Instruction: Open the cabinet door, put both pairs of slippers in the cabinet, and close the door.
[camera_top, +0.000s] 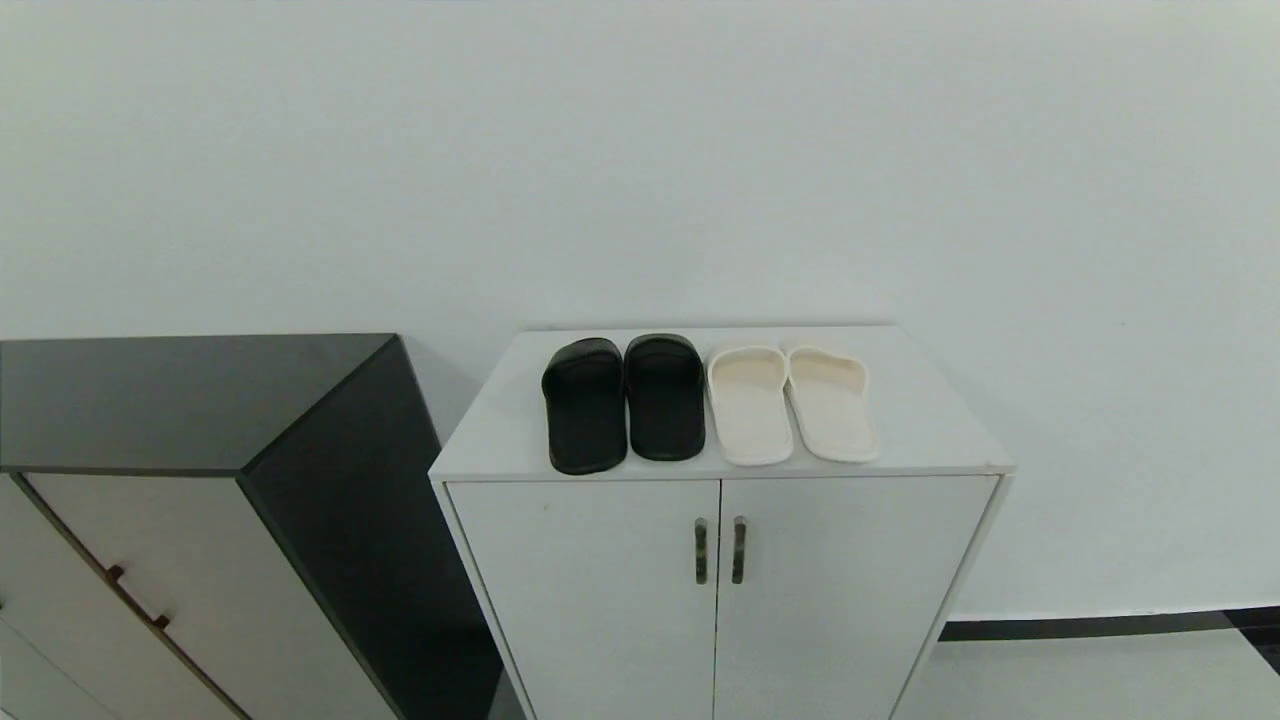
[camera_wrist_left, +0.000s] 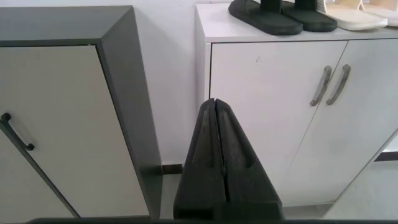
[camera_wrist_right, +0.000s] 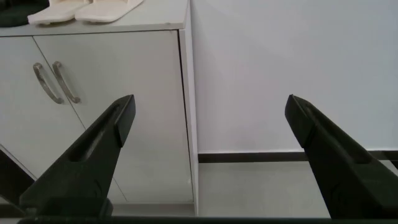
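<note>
A white two-door cabinet (camera_top: 715, 600) stands against the wall with both doors shut; two metal handles (camera_top: 718, 550) meet at its middle. On its top lie a black pair of slippers (camera_top: 622, 402) on the left and a cream pair of slippers (camera_top: 791, 402) on the right. My left gripper (camera_wrist_left: 215, 106) is shut with nothing in it, low and in front of the cabinet's left side (camera_wrist_left: 267, 106). My right gripper (camera_wrist_right: 210, 106) is open and empty, low beside the cabinet's right edge (camera_wrist_right: 184, 112), with the handles (camera_wrist_right: 56, 82) off to one side.
A black-topped cabinet (camera_top: 190, 400) with pale door fronts stands close to the left of the white one, a narrow gap between them. Open floor (camera_top: 1100, 680) and a dark skirting strip lie to the right.
</note>
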